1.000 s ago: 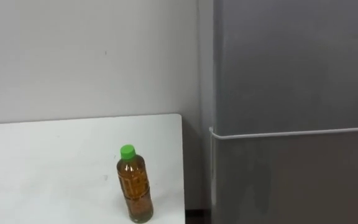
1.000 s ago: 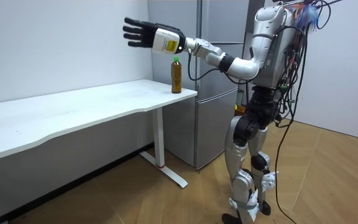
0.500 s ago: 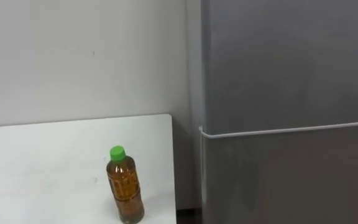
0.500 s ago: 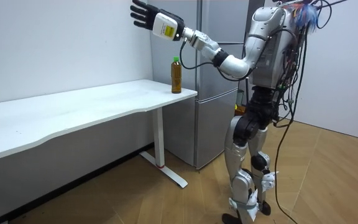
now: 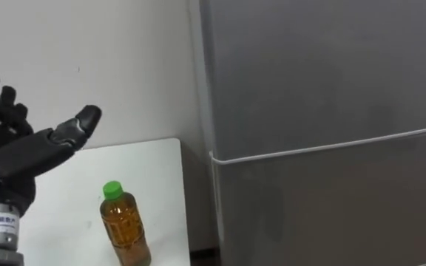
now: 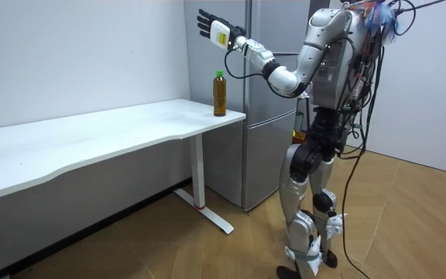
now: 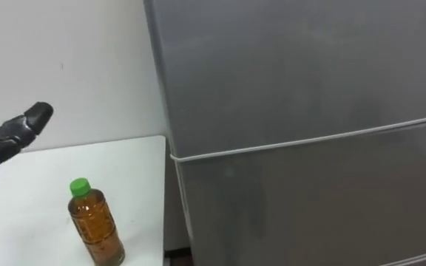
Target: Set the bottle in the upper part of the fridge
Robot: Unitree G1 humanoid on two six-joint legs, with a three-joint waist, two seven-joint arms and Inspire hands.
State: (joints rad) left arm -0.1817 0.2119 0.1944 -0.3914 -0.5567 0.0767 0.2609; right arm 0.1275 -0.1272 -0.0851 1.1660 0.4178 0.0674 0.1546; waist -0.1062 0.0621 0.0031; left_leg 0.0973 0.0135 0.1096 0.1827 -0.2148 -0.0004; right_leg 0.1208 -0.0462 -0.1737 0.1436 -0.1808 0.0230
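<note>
**Left hand open, bottle on table**

Your left hand (image 5: 17, 159) is raised, fingers spread straight, holding nothing. Just below and right of it the bottle (image 5: 126, 229) stands upright near the white table's (image 5: 58, 214) right edge. Beside the table stands the grey fridge (image 5: 324, 89), both doors closed.

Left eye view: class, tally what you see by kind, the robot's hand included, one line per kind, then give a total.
Bottles: 1, the green-capped bottle of amber drink
Tables: 1, the white table
Fridges: 1, the grey fridge
Robot hands: 1, the open left hand
Total: 4
</note>
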